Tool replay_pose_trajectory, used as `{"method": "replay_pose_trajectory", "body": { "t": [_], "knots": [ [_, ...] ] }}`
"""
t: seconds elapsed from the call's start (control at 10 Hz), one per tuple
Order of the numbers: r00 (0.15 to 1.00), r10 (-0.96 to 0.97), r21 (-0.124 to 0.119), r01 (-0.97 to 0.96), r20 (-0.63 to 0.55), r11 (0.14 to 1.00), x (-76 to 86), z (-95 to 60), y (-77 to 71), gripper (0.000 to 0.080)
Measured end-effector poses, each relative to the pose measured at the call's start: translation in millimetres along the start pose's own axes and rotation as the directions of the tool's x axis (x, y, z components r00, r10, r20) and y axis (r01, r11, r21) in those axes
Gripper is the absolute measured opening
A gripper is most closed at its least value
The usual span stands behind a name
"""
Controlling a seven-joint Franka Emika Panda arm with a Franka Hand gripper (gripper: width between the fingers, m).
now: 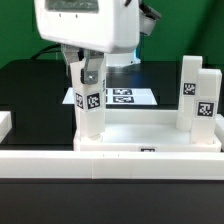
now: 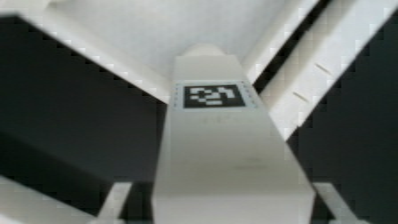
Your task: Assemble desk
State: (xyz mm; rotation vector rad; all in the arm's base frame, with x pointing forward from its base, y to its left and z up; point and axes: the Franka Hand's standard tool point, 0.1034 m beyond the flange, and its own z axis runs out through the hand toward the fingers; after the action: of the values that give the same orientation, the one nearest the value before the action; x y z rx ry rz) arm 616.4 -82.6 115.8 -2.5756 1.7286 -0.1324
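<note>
A white square leg (image 1: 90, 108) is seen standing upright at the corner of the tabletop (image 1: 150, 133) on the exterior view's left, with a black-and-white tag on its face. The end effector (image 1: 90, 72) is closed on the upper part of this leg, its fingers (image 1: 96, 75) pressed against the leg's sides, so the jaws stand partly apart by the width of the leg. In the wrist view the same leg (image 2: 217, 140) is seen lengthwise, its tag facing the camera, and the fingertips (image 2: 114, 203) are glimpsed on either side of it at the picture's edge.

Two further legs (image 1: 200, 100) are found upright at the tabletop's corner on the exterior view's right, one just behind the other, each tagged. The tabletop is laid with its rim upward on the black desk (image 1: 30, 90). Behind it the marker board (image 1: 125, 97) is seen flat on the desk. A long white rail (image 1: 110, 160) is laid across the foreground, just before the tabletop.
</note>
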Motion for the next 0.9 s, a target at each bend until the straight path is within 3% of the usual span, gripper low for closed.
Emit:
{"method": "replay_pose_trajectory", "body": {
  "t": [0.4, 0.5, 0.6, 0.7, 0.8, 0.9],
  "knots": [
    [0.948, 0.316, 0.018, -0.317, 0.021, 0.948, -5.1, 1.2, -5.1, 0.0293],
    [0.947, 0.322, 0.017, -0.322, 0.023, 0.947, -5.7, 1.8, -5.2, 0.0371],
    [0.954, 0.298, 0.017, -0.298, 0.022, 0.954, -5.9, 2.3, -5.0, 0.0371],
    [0.963, 0.27, 0.012, -0.27, 0.023, 0.963, -6.6, 3.5, -4.6, 0.0513],
    [0.968, 0.249, 0.004, -0.249, 0.026, 0.969, -8.0, 5.6, -5.0, 0.0606],
    [0.982, 0.188, 0.004, -0.188, 0.024, 0.982, -9.0, 5.8, -6.6, 0.0606]
  ]
}}
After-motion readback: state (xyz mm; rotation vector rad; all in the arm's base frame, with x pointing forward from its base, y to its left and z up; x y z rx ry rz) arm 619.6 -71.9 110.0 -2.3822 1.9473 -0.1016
